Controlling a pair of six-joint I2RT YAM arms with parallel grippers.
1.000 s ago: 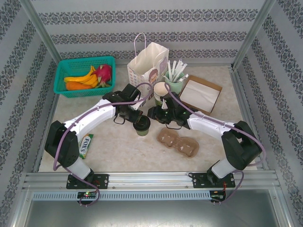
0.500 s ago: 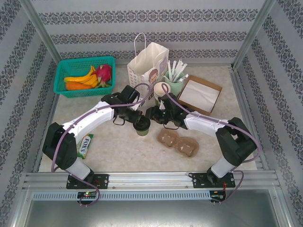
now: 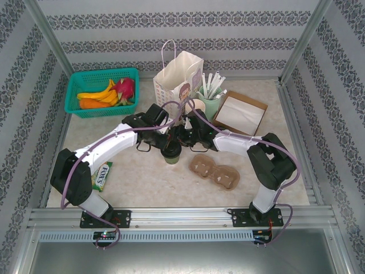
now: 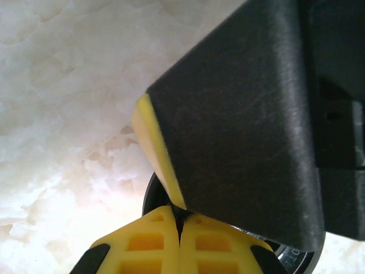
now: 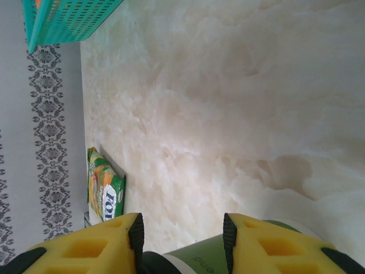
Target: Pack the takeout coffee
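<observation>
The takeout coffee (image 3: 171,152) stands upright mid-table, long axis vertical, lid up, btwn the two wrists. The left gripper (image 4: 178,220) is pinched tight w/ nothing in it, its tips right over the black lid (image 4: 149,197). The right gripper (image 5: 179,234) has its jaws parted and empty; the cup's green wall sits just beyond its tips (wider than the gap, by the look). The right arm seems better placed for a side grasp. The paper bag (image 3: 178,77) stands behind the cup.
</observation>
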